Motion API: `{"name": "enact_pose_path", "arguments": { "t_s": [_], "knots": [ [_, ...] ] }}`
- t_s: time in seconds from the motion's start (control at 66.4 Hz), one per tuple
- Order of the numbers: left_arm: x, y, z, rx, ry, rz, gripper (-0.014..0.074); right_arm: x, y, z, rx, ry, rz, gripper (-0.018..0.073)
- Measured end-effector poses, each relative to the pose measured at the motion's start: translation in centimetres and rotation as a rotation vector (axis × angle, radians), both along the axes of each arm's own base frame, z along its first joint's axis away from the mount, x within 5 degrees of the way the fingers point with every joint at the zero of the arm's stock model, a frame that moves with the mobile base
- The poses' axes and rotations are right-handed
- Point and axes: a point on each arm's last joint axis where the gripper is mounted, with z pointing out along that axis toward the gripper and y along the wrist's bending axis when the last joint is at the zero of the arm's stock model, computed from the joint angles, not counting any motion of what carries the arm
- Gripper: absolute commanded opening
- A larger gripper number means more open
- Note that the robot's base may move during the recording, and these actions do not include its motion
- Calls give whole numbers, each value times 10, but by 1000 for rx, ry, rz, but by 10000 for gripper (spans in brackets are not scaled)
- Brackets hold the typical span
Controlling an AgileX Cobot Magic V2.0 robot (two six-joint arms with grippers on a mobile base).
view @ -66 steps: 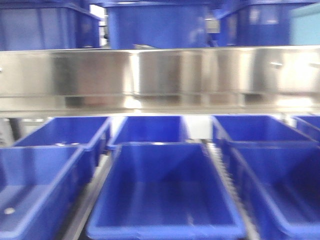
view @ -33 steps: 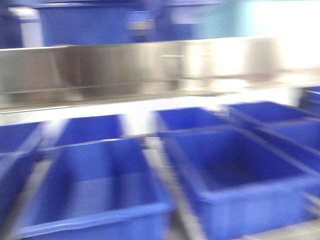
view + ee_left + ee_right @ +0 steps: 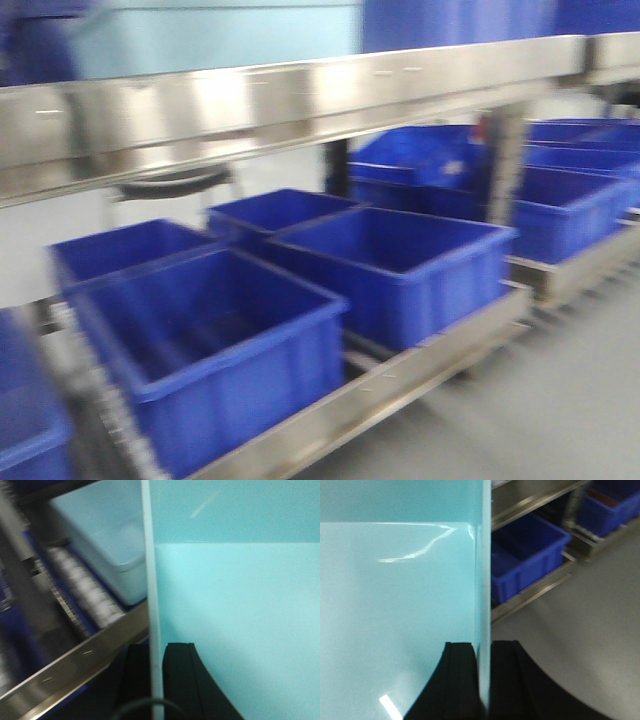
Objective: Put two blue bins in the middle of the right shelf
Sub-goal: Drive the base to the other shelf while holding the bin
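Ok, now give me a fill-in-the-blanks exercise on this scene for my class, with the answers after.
1. The pale bin is clamped by ____ grippers: the left gripper and the right gripper.
2. In the front view, the bins on the lower shelf are dark ____.
3. In the right wrist view, the floor is plain ____.

Missing words: two; blue; grey.
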Motion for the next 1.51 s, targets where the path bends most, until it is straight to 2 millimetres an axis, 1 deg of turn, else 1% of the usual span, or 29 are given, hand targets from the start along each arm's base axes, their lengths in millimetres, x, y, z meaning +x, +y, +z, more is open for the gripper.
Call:
{"name": "enact_pose_path", "arguments": {
  "t_s": [1.507],
  "knots": [
    [0,0,0,-2,-1,-2,-111,0,0,0,0,0,0,-153]
  ]
}}
